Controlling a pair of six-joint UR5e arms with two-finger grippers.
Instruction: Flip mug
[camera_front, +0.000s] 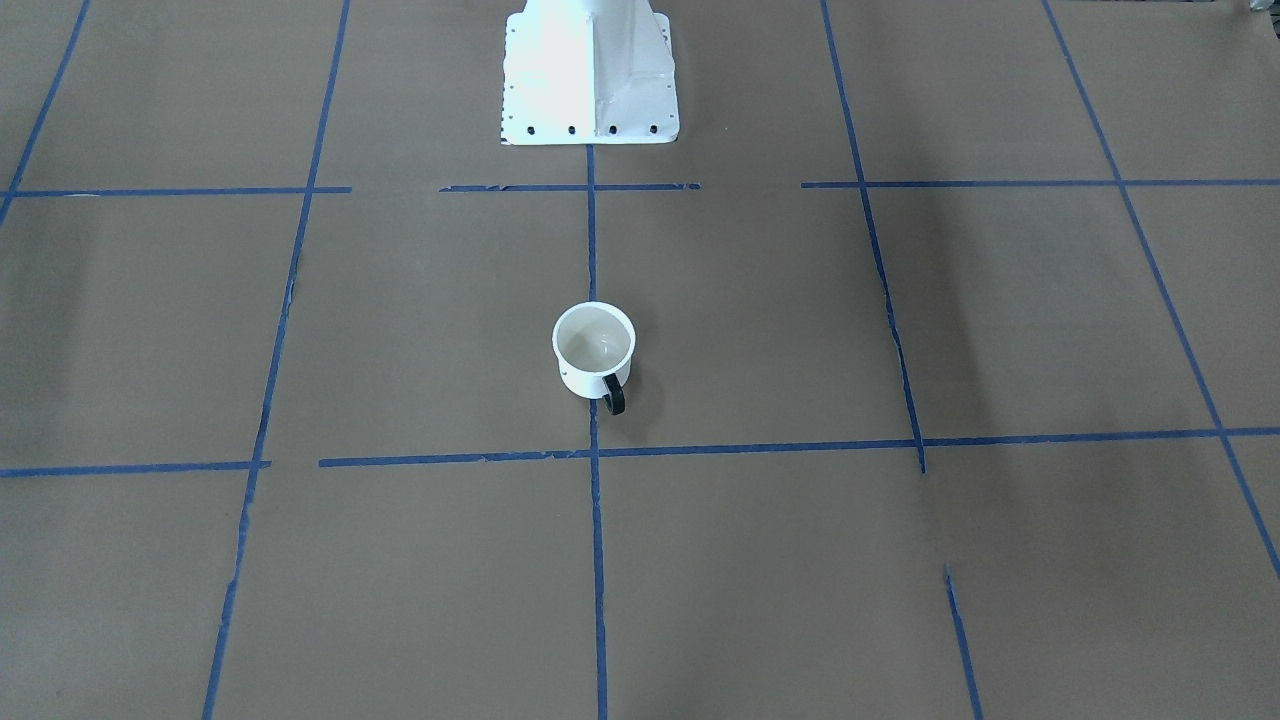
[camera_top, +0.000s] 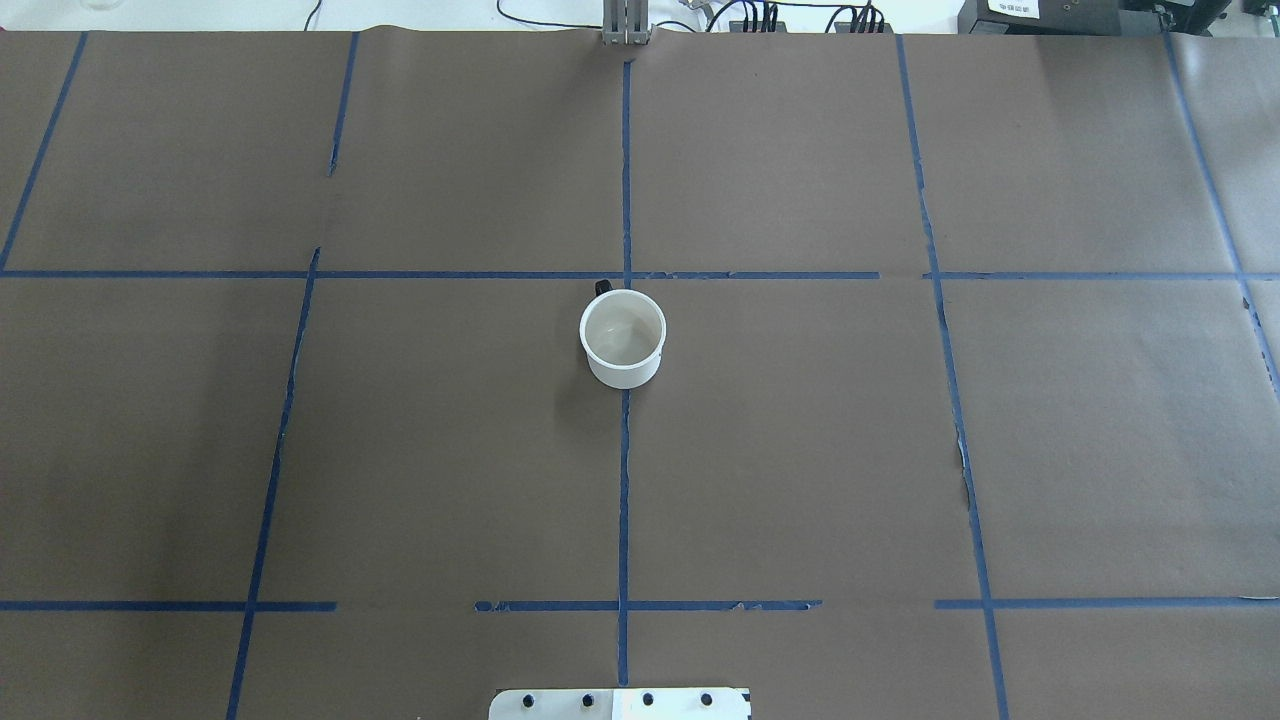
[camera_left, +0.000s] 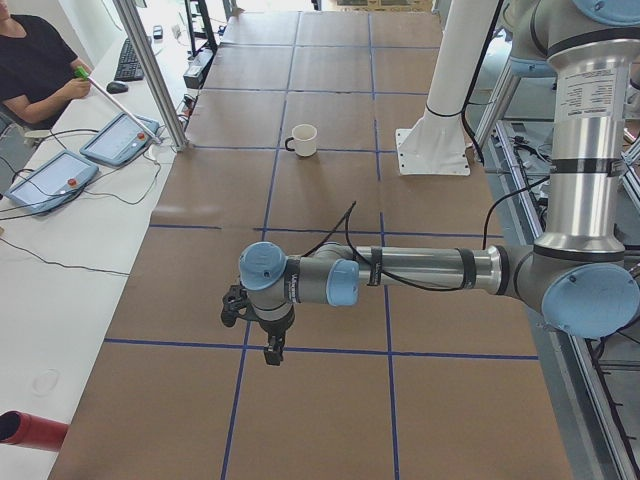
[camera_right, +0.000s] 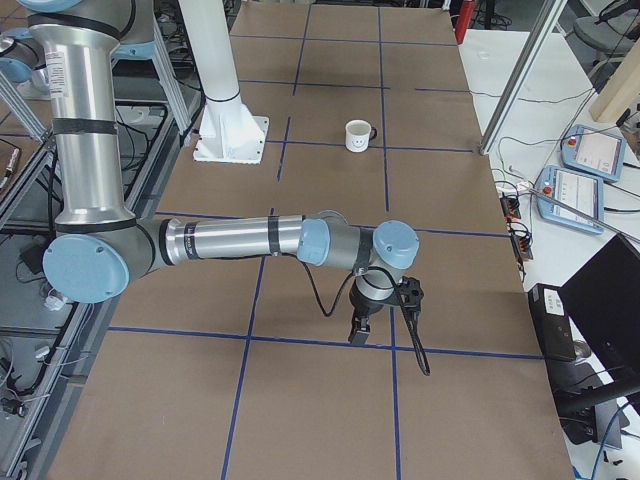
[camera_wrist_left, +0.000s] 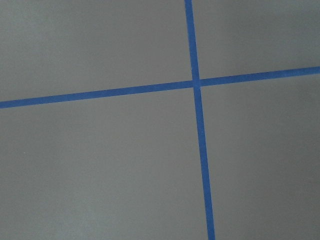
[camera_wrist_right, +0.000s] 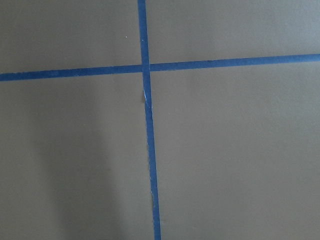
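**A:** Where's the mug?

**B:** The mug (camera_front: 594, 350) is upright on the counter (camera_top: 800, 450), mouth up, sitting right on the centre tape line (camera_front: 592, 240). The white pedestal (camera_front: 590, 70) is further back along that same line. The handle (camera_front: 613, 395) points away from the robot, toward the operators' side. The smiley faces the robot's right end of the counter (it only shows in the right side view).

**A:** Left jaws?

**B:** They're at the end of the left arm (camera_left: 420, 268), which reaches out low and level. They point down over a tape crossing, well apart from the mug. Only the left side view catches them, and they are wide open.

**A:** Right jaws?

**B:** Mirror picture. The right arm (camera_right: 230, 240) is stretched out level, jaws pointing down near a tape crossing, well apart from the mug. Only the right side view shows them, and they are wide open too. The mug stands free of both.

**A:** Wrist cams?

**B:** Each shows brown counter paper and one blue tape cross.
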